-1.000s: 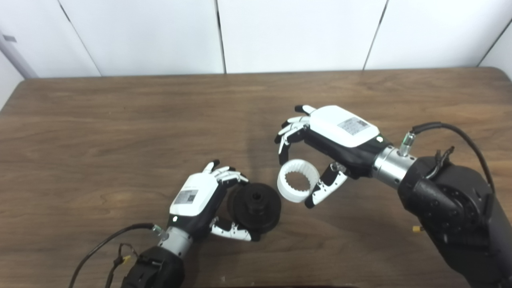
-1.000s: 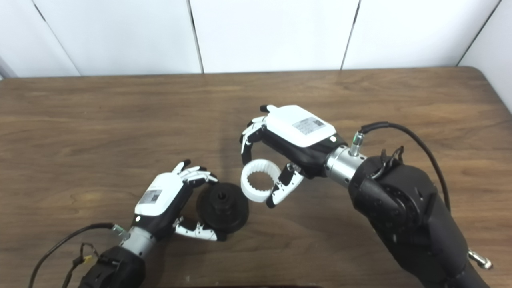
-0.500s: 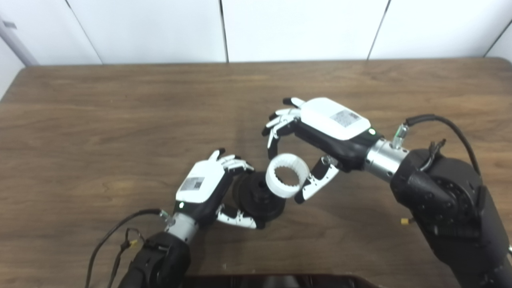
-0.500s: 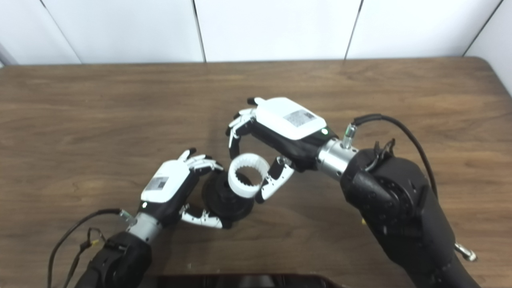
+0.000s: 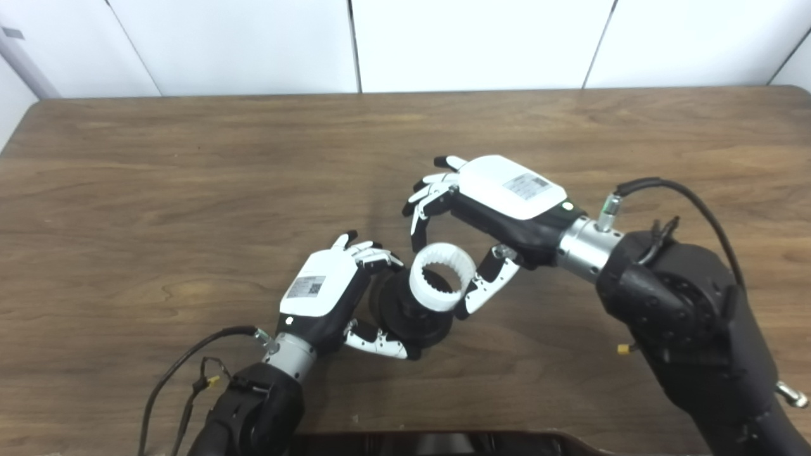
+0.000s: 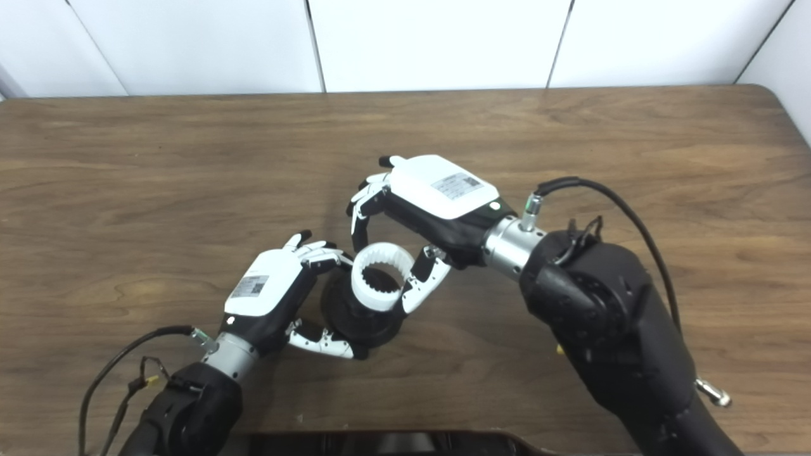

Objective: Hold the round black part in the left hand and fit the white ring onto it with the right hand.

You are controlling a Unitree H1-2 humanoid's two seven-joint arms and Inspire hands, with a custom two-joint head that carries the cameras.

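Note:
My left hand (image 5: pixel 326 291) is shut on the round black part (image 5: pixel 405 316), holding it low over the table near the front centre, its face turned up and to the right. My right hand (image 5: pixel 491 209) is shut on the white toothed ring (image 5: pixel 441 277), pinched between fingers above and thumb below. The ring overlaps the upper right of the black part and looks to be touching its raised hub; whether it sits on it I cannot tell. The same scene shows in the right eye view, with the ring (image 6: pixel 380 277) over the black part (image 6: pixel 355 320).
The brown wooden table (image 5: pixel 190 177) stretches wide on all sides. A white panelled wall (image 5: pixel 443 38) runs behind its far edge. A dark object (image 5: pixel 431 443) edges in at the bottom. Cables trail from both forearms.
My right hand has carried the white ring left and down from beside the black part to over it. My left hand has held the black part in place. The camera has tilted a little.

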